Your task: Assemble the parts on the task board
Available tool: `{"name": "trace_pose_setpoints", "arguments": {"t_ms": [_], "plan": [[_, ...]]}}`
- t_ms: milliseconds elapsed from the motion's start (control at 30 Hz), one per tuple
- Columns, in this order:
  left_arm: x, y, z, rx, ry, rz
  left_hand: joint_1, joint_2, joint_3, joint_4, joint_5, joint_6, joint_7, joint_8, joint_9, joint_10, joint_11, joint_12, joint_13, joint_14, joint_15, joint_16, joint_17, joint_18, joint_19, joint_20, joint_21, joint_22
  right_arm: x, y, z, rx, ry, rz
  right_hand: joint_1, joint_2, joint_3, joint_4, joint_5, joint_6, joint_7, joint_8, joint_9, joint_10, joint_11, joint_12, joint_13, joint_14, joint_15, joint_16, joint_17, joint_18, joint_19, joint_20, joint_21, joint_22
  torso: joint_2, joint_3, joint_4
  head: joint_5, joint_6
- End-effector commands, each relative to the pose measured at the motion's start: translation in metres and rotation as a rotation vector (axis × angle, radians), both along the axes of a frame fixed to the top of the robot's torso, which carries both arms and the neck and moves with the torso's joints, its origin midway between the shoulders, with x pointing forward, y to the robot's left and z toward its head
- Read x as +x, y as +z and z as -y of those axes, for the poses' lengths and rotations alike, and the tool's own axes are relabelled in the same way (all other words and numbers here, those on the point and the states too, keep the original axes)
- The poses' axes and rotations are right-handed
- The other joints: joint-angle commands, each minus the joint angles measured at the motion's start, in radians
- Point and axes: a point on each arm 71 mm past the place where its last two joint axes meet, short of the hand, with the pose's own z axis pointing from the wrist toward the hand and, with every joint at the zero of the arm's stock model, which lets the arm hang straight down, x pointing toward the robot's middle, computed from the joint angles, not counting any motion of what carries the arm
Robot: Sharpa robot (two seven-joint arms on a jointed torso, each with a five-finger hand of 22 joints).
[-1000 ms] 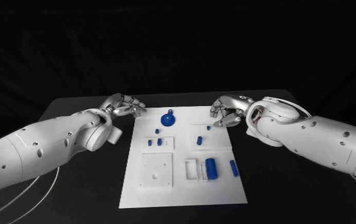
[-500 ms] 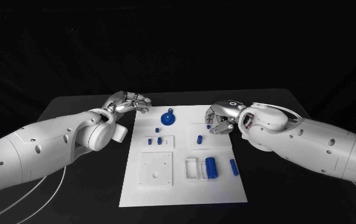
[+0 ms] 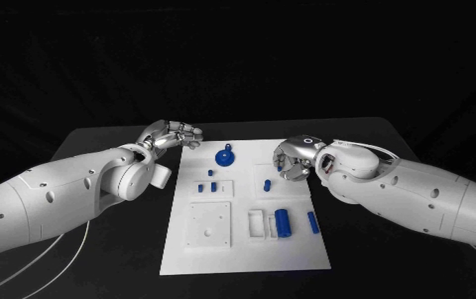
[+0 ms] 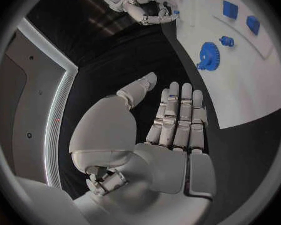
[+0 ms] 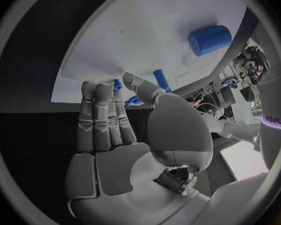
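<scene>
At the centre of the frame, the flat white task board [image 3: 248, 244] lies on the black surface [image 3: 109, 141], its small blue parts scattered across it. The right hand [image 3: 294, 158] hovers over the short blue peg [image 3: 266, 187], fingers apart and grasping nothing, as far as I can tell. The left hand [image 3: 170, 137] waits released at the upper left. Lower slowly, centre the fingers, pinch squarely.
</scene>
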Motion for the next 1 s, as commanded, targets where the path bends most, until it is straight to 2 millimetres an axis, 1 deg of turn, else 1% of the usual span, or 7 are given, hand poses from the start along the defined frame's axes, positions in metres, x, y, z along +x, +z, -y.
{"name": "trace_pose_setpoints", "arguments": {"t_ms": [33, 67, 100, 233, 500, 733, 1000], "plan": [[-0.001, 0.002, 0.003, -0.026, -0.016, 0.01, -0.003, 0.01, -0.006, -0.001, 0.007, -0.007, 0.003, 0.004, 0.002, -0.008, 0.001, -0.006, -0.001, 0.001, 0.009, -0.007, 0.001, 0.01, -0.002, 0.006, -0.005, 0.001, 0.001, -0.005, 0.002, -0.041, -0.013, 0.023, 0.001, -0.009, 0.007, 0.002, -0.005, 0.007, 0.0, -0.002, 0.002, 0.004, 0.001, -0.006, -0.001, 0.003, -0.001, 0.001, 0.001, 0.013, 0.007, 0.002, -0.005, 0.002, 0.0, 0.0008, 0.0, -0.001, -0.001], [-0.001, 0.002, 0.003, -0.026, -0.016, 0.01, -0.003, 0.01, -0.006, -0.001, 0.007, -0.007, 0.003, 0.004, 0.002, -0.008, 0.001, -0.006, -0.001, 0.001, 0.009, -0.007, 0.001, 0.01, -0.002, 0.006, -0.005, 0.001, 0.001, -0.005, 0.001, -0.041, -0.012, 0.023, 0.001, -0.01, 0.011, 0.004, -0.006, 0.007, 0.0, -0.002, 0.001, 0.005, 0.001, -0.007, -0.002, 0.003, -0.001, 0.001, 0.001, 0.013, 0.007, 0.002, -0.005, 0.002, 0.0, 0.0008, -0.0001, -0.001, -0.001], [0.0, 0.002, 0.002, -0.025, -0.014, 0.011, -0.005, 0.01, -0.007, 0.0, 0.007, -0.008, 0.003, 0.004, 0.001, -0.009, 0.001, -0.006, -0.002, 0.002, 0.009, -0.008, 0.002, 0.01, -0.002, 0.007, -0.006, 0.001, 0.001, -0.006, 0.0, -0.041, -0.01, 0.021, 0.003, -0.014, 0.03, 0.014, -0.028, 0.008, -0.001, -0.003, 0.0, 0.007, 0.001, -0.009, -0.003, 0.005, -0.003, 0.0, 0.001, 0.013, 0.009, 0.001, -0.005, 0.002, 0.001, 0.0008, -0.0001, 0.0, -0.001], [0.0, 0.002, 0.002, -0.024, -0.011, 0.01, -0.007, 0.011, -0.008, 0.0, 0.006, -0.009, 0.004, 0.004, 0.001, -0.01, 0.001, -0.006, -0.002, 0.003, 0.009, -0.011, 0.003, 0.011, -0.001, 0.007, -0.007, 0.002, 0.0, -0.008, -0.002, -0.043, -0.004, 0.016, 0.001, -0.015, 0.052, 0.027, -0.039, 0.011, -0.001, -0.003, -0.001, 0.017, -0.002, -0.011, -0.003, 0.006, -0.003, 0.001, 0.002, 0.013, 0.011, 0.0, -0.004, 0.004, 0.001, 0.0013, 0.0004, 0.001, -0.002], [0.0, 0.002, 0.001, -0.023, -0.009, 0.007, -0.009, 0.011, -0.009, 0.001, 0.006, -0.01, 0.004, 0.004, 0.001, -0.01, 0.002, -0.006, -0.003, 0.004, 0.009, -0.014, 0.004, 0.011, -0.001, 0.007, -0.008, 0.002, -0.001, -0.012, -0.004, -0.062, 0.002, 0.011, 0.003, -0.011, 0.087, 0.037, -0.072, 0.049, -0.017, 0.016, 0.007, 0.069, -0.021, 0.009, 0.019, 0.018, -0.021, 0.014, 0.014, 0.013, 0.025, -0.007, 0.007, 0.015, 0.0, 0.0005, -0.0005, 0.0, -0.006], [0.0, 0.002, 0.001, -0.022, -0.009, 0.006, -0.01, 0.012, -0.009, 0.0, 0.006, -0.011, 0.004, 0.004, 0.001, -0.011, 0.002, -0.006, -0.004, 0.005, 0.009, -0.016, 0.005, 0.012, -0.001, 0.008, -0.008, 0.002, -0.003, -0.015, -0.007, -0.088, 0.002, 0.022, 0.0, -0.002, 0.108, 0.037, -0.083, 0.094, -0.037, 0.036, 0.022, 0.116, -0.043, 0.024, 0.054, 0.046, -0.043, 0.068, 0.048, 0.013, 0.062, -0.032, 0.054, 0.049, -0.001, 0.0004, -0.0005, 0.001, -0.008], [0.0, 0.002, -0.001, -0.021, -0.004, 0.006, -0.009, 0.012, -0.009, -0.001, 0.007, -0.012, 0.004, 0.004, 0.002, -0.012, 0.002, -0.006, -0.004, 0.007, 0.009, -0.018, 0.006, 0.013, -0.001, 0.008, -0.009, 0.002, -0.006, -0.017, -0.011, -0.089, 0.013, 0.045, 0.003, 0.002, 0.143, 0.03, -0.083, 0.13, -0.052, 0.052, 0.039, 0.154, -0.06, 0.033, 0.085, 0.067, -0.06, 0.107, 0.071, 0.013, 0.089, -0.048, 0.089, 0.061, -0.001, 0.0001, -0.0007, 0.001, -0.011]]}}
